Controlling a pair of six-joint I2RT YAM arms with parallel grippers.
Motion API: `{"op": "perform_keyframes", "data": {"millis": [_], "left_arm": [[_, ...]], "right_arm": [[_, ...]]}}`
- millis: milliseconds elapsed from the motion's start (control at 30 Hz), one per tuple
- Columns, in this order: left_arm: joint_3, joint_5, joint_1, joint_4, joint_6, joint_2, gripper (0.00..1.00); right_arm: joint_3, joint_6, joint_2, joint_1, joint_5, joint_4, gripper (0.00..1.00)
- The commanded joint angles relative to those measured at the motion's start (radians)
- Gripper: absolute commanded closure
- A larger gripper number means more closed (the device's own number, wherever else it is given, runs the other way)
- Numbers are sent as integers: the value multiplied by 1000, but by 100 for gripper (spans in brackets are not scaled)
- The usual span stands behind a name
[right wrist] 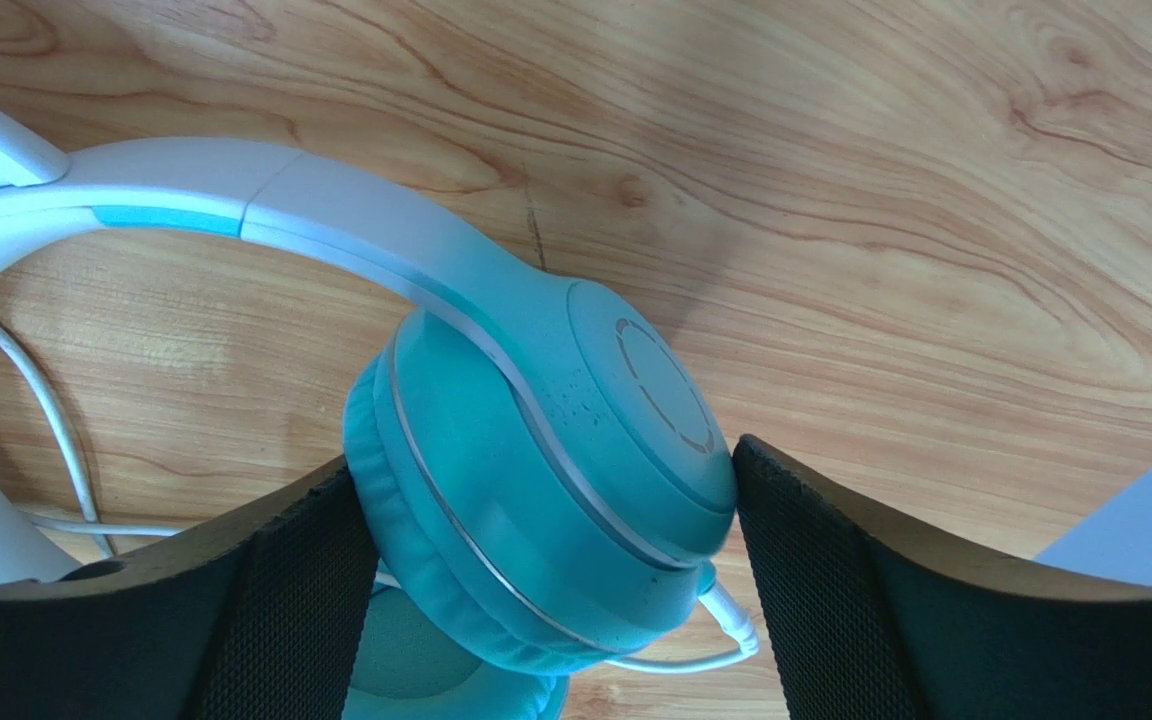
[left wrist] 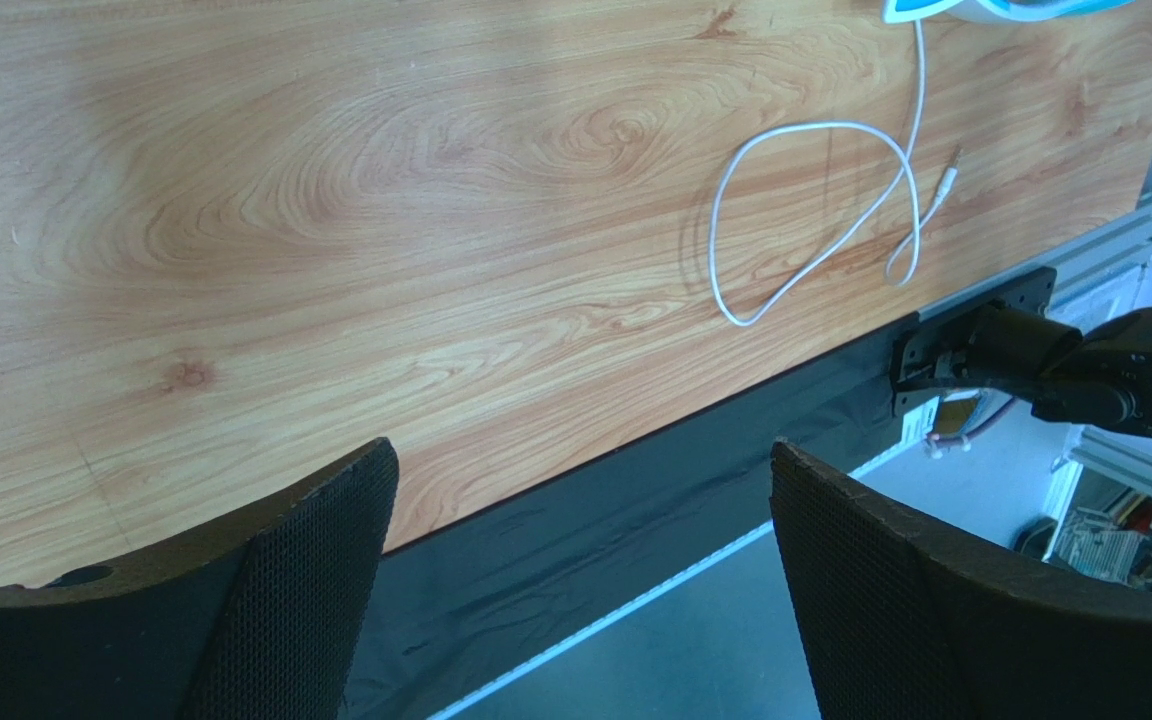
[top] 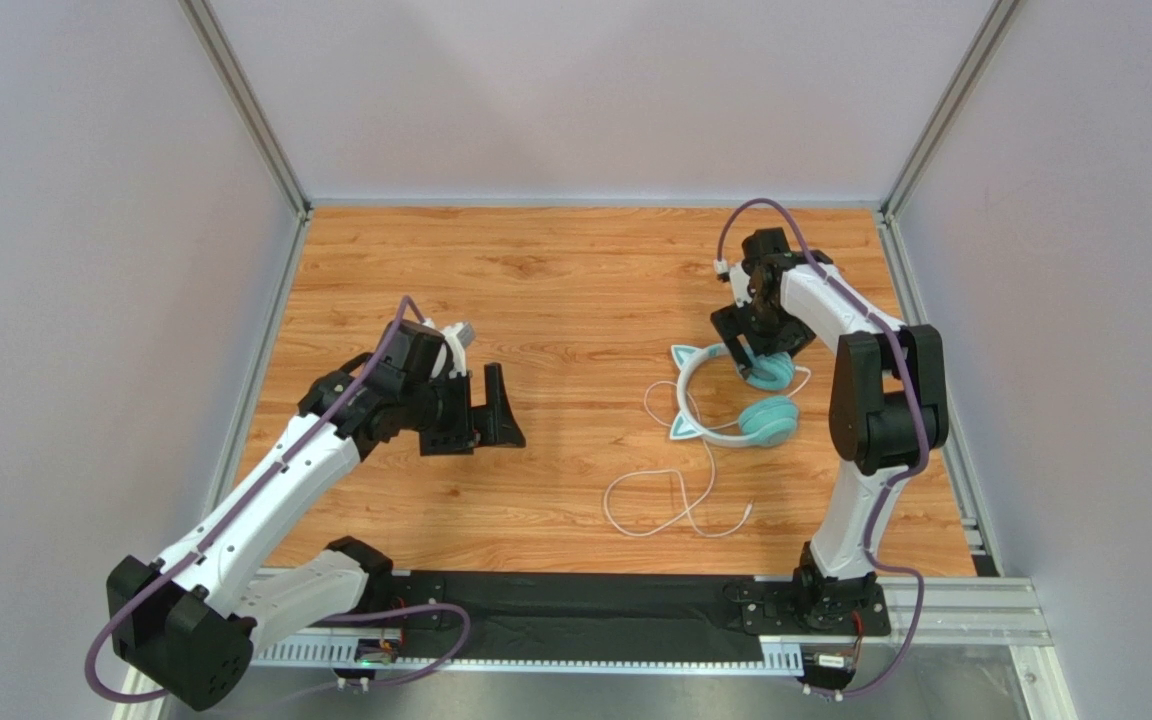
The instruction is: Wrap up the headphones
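Not much of the wrapping looks done yet, honestly. The teal over-ear headphones (top: 732, 408) with the pale cat-eared headband are seen lying flat on the wood-grain table (top: 567, 285), right of centre in the top view. The long thin white cable (top: 668, 507) is sprawled in loose loops just below them, towards the lower middle of the frame, with none of it wound round the band or cups. So basically the whole wind-up is judged to be left. The right gripper (top: 757, 354) is poised over the upper ear cup, arm folded steeply at the elbow. In the right wrist view its jaws are spread wide with the round teal cup (right wrist: 567, 480) set between them, nothing clamped as far as can be told. The left gripper (top: 503, 408) is held left of centre, well apart from the headphones, pointed sideways towards them, wide open and empty.
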Motion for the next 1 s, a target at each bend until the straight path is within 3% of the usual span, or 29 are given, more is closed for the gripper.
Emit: {"op": "perform_keyframes", "data": {"millis": [0, 133, 267, 333, 467, 533, 700, 767, 800, 833, 900, 967], "left_arm": [[-5, 13, 6, 28, -21, -7, 1], [-9, 12, 6, 30, -24, -7, 1], [-25, 18, 6, 31, -18, -15, 2], [-35, 21, 6, 37, -20, -27, 3], [-46, 6, 6, 42, -24, -50, 3], [-45, 4, 6, 42, -24, -56, 3], [-38, 10, 6, 31, -12, -58, 3], [-38, 6, 6, 25, -7, -62, 3], [-38, 3, 6, 23, -4, -64, 3], [-37, 3, 6, 23, -3, -62, 3], [-35, 3, 6, 22, 2, -56, 3], [-32, 6, 6, 20, 3, -52, 3]], "right_arm": [[9, -9, 12, 0, -37, 29, 18], [10, 20, 1, 3, -96, 18, 32], [25, 68, 1, 11, -26, -3, 43], [35, 109, 1, 8, 46, -14, 59], [32, 174, -13, 8, 71, -23, 72], [22, 252, -30, 6, 77, -21, 88], [12, 421, -59, -6, 12, -26, 94], [-7, 476, -72, -6, -17, -15, 83], [-20, 491, -91, -6, -49, -8, 70], [-31, 502, -100, -6, -61, 1, 45], [-51, 525, -120, -6, -83, 18, 26], [-73, 513, -134, -6, -95, 44, 18]]}}
